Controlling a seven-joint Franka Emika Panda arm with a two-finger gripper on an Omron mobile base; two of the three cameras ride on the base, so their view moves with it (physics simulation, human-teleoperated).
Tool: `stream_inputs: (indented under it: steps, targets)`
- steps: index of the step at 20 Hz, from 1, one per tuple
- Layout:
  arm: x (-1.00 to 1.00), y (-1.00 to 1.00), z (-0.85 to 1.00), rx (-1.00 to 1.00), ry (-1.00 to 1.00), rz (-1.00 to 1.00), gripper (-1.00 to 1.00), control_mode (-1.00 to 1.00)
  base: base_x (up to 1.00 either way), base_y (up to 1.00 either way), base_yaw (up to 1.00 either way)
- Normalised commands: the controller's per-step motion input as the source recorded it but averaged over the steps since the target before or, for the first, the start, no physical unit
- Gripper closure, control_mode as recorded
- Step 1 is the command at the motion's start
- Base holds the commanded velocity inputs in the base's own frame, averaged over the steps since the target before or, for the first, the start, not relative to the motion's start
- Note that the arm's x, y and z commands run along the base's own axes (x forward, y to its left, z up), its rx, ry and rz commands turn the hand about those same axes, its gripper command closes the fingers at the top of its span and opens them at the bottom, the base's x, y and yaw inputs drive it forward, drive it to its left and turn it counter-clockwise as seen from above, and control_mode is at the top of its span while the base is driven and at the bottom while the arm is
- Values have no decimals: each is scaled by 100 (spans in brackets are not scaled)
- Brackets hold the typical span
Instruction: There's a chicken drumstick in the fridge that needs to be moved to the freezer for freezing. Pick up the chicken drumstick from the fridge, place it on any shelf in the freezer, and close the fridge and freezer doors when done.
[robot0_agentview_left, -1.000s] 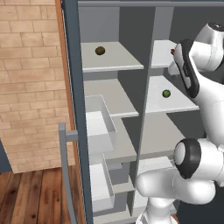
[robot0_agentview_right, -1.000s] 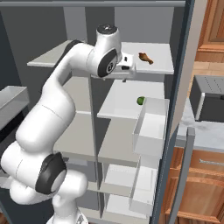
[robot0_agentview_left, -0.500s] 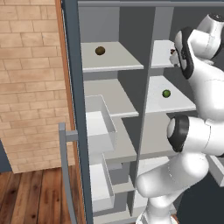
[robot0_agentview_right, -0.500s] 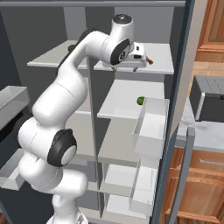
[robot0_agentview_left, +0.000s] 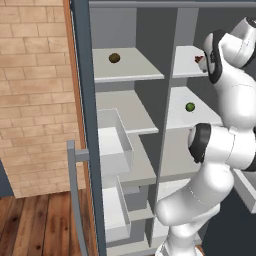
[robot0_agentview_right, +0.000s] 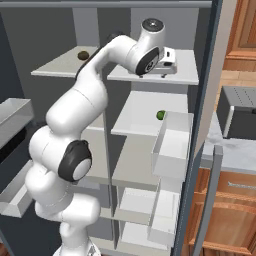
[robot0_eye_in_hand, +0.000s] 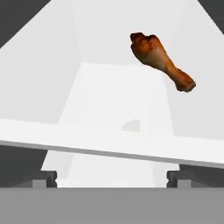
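No brand, label or writing can be read on anything in view.

The tall dark slate-grey side-by-side appliance stands with both halves exposed. In the fridge (robot0_agentview_right: 150, 115), its wider right-hand half, the orange-brown chicken drumstick (robot0_eye_in_hand: 161, 60) lies on the top light grey shelf. In the hand view it sits up and to the right of centre, bulbous end toward the back wall, thin end pointing lower right, well beyond the shelf's front edge. In the left base view only a small reddish sliver of it (robot0_agentview_left: 200, 59) peeks out beside the white arm; in the right base view the hand covers it completely.

The two-finger gripper (robot0_eye_in_hand: 111, 177) is released, jaws spread wide, grasping nothing. Its two dark fingertips (robot0_eye_in_hand: 41, 178) sit low in the hand view, cut off by the bottom band, just in front of the shelf's front edge. In the right base view the hand rests level with the fridge's top shelf, and the fingers themselves are hard to make out.

One shelf below the drumstick lies a small green ball (robot0_agentview_left: 190, 106), near the shelf's front. In the freezer (robot0_agentview_left: 125, 125), the narrower left half, a dark brown round lump (robot0_agentview_left: 114, 58) sits on the top light grey shelf. The arm hides much of the fridge's lower shelves in the left base view. The freezer door (robot0_agentview_left: 85, 150), with its long grey bar handle, is swung open and cut off at top and bottom.
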Motion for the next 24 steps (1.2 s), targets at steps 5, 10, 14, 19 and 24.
stream_inputs:
  steps: [5, 10, 14, 19, 24]
  targets:
    - [58, -17, 0, 0, 1, 0, -100, -100, 0, 0, 0]
    - [47, -29, 3, 1, 0, 0, -100, -100, 0, 0, 0]
    - [49, -31, 6, 2, 0, 0, -100, -100, 0, 0, 0]
    - [50, -18, 2, 0, 1, 0, -100, -100, 0, 0, 0]
    - [36, -32, 1, 2, 0, 2, -100, -100, 0, 0, 0]
